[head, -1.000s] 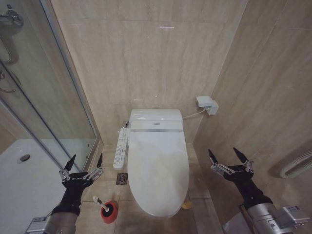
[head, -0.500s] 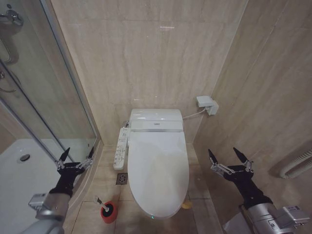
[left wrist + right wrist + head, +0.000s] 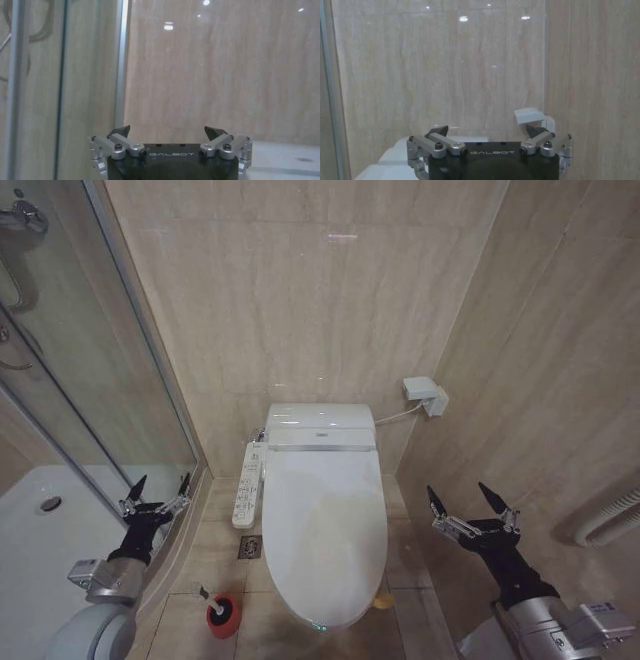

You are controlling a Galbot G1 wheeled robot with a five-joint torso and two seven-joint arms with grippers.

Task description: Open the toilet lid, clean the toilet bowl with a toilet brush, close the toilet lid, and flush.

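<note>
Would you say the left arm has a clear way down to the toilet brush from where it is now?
Probably yes. The left gripper is open and empty beside the shower glass, and the toilet brush stands in its red holder on the floor below and nearer the robot, with nothing between them.

The left gripper (image 3: 159, 492) has moved forward toward the shower glass (image 3: 95, 370), its arm reaching out at the robot's left; its fingers remain spread.
</note>
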